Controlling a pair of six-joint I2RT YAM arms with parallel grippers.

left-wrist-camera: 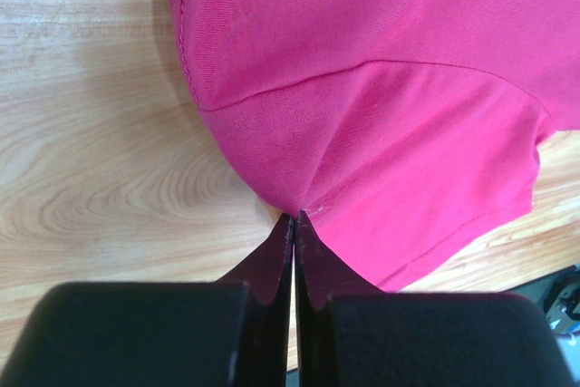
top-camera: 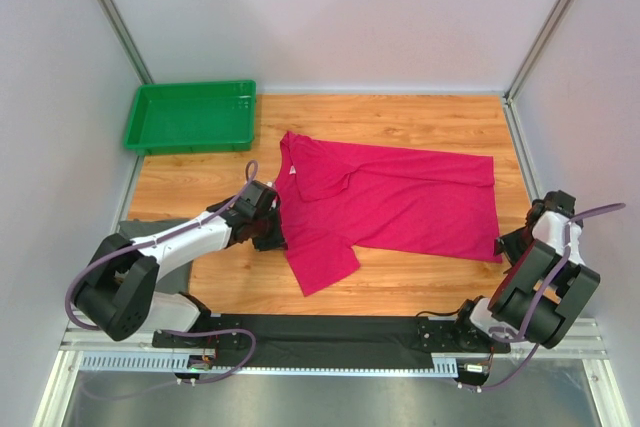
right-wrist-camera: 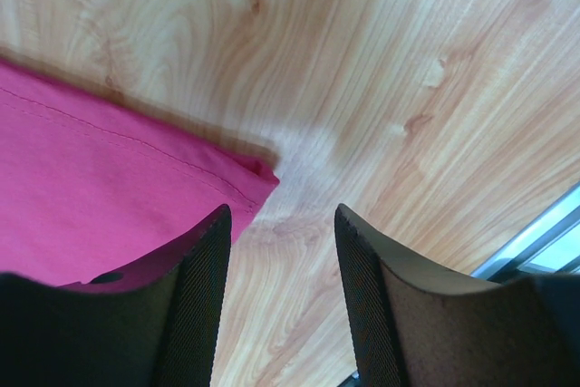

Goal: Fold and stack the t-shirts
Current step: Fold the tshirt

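From above, I see one magenta t-shirt (top-camera: 400, 202) spread across the middle of the table (top-camera: 420, 117), with a green tray (top-camera: 190, 117) at the far left corner.

My left wrist camera shows the left gripper (left-wrist-camera: 294, 217) pressed together, pinching a pucker of shirt fabric.

My right wrist camera shows the right gripper (right-wrist-camera: 281, 224) spread, the shirt's hem corner just beside one finger.

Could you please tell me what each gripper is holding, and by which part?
Left gripper pinches the magenta-pink fabric t-shirt by its sleeve edge; right gripper holds nothing.
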